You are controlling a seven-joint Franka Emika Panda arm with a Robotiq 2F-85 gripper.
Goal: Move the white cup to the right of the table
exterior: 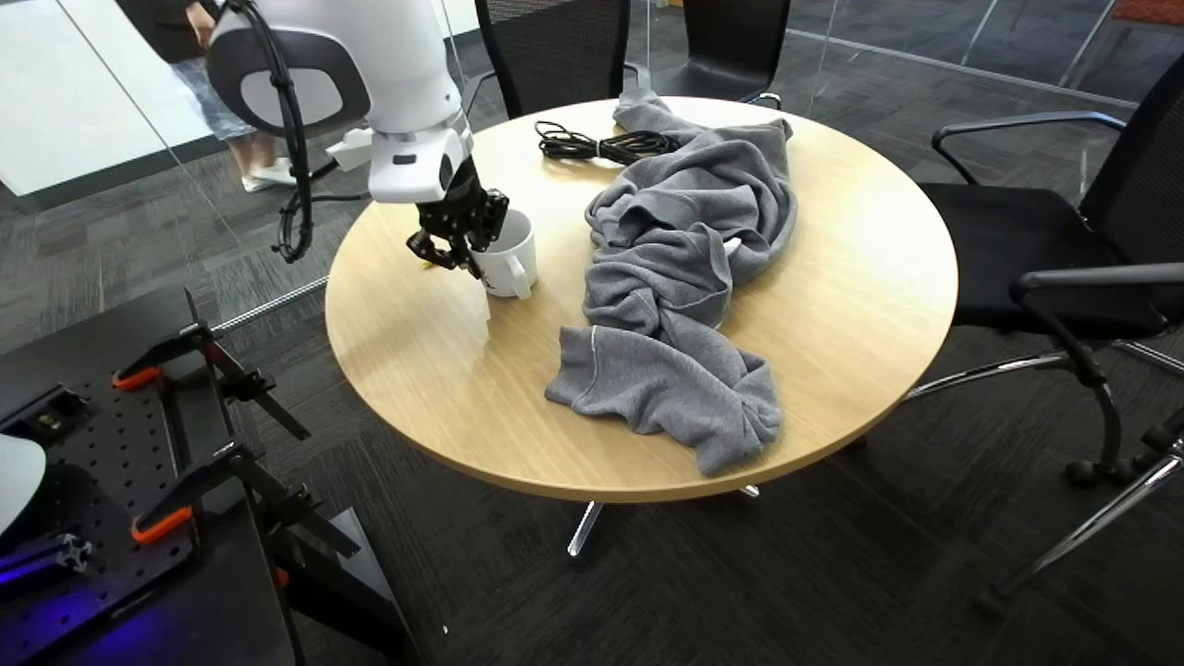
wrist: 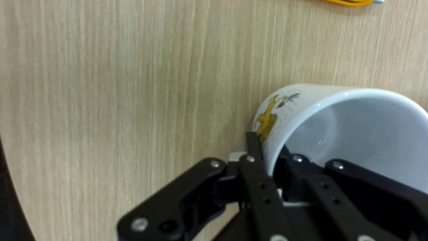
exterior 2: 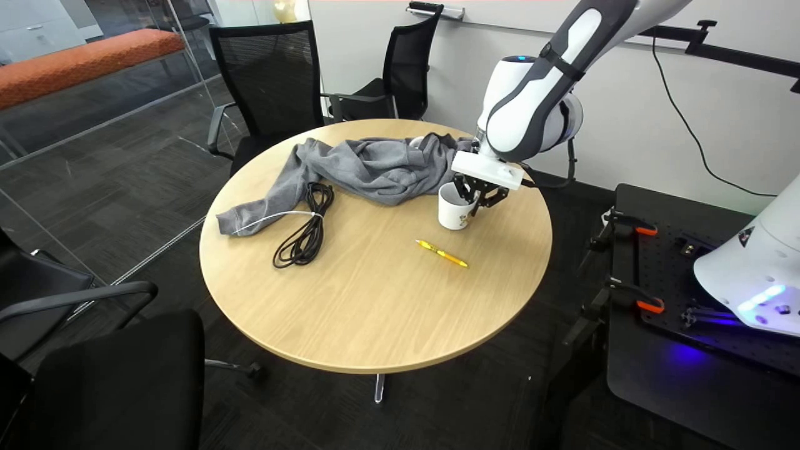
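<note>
The white cup (exterior: pixel 506 276) is upright at the arm's side of the round wooden table (exterior: pixel 435 379); it also shows in an exterior view (exterior 2: pixel 451 211). I cannot tell whether its base touches the table. In the wrist view the cup (wrist: pixel 367 134) shows its open mouth and a yellow printed figure. My gripper (wrist: pixel 270 144) is closed on the cup's wall, one finger inside the rim and one outside. The gripper also shows in both exterior views (exterior: pixel 477 252) (exterior 2: pixel 476 199). The cup's handle shows only in an exterior view.
A crumpled grey cloth (exterior: pixel 684 250) lies across the table beside the cup, partly covering something white (exterior 2: pixel 415 142). A coiled black cable (exterior 2: pixel 306 234) lies by the cloth. A yellow pen (exterior 2: pixel 441 253) lies near the cup. Black chairs (exterior 2: pixel 269 81) stand around the table.
</note>
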